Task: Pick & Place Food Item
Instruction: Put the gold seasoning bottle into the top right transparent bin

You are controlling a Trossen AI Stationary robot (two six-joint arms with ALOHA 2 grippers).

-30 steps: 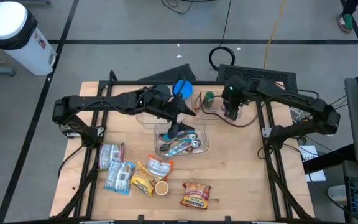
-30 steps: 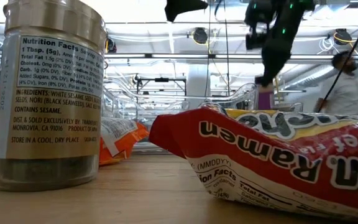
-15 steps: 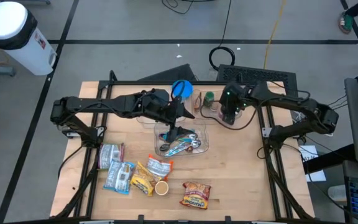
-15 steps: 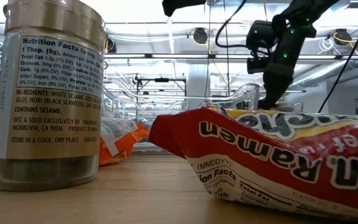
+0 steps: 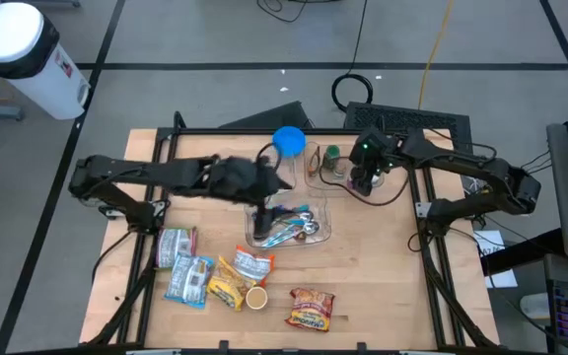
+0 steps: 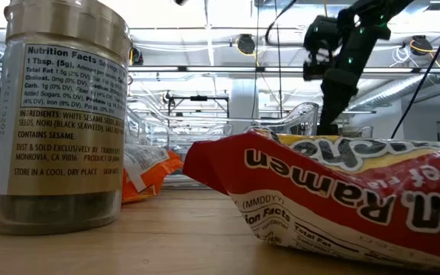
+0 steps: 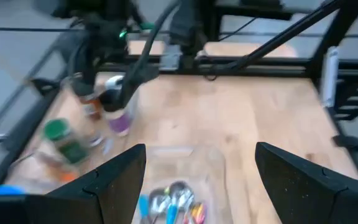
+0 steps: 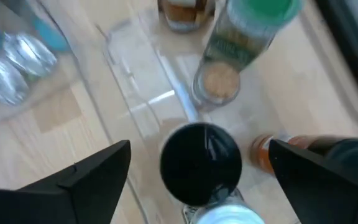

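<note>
Packets (image 5: 197,266): five; arms: two

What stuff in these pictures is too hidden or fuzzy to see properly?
- High view: left gripper, blurred, above the clear plastic bin of spoons.
- Low view: red ramen packet, cut off by the right edge.
- Right wrist view: black-capped jar, seen only from above, label hidden; green-lidded jar blurred.

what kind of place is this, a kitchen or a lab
Most likely a robotics lab or workshop, not a kitchen. Two robot arms are mounted at a wooden table, cables run across a bare taped floor, and the low view shows open ceiling pipes.
</note>
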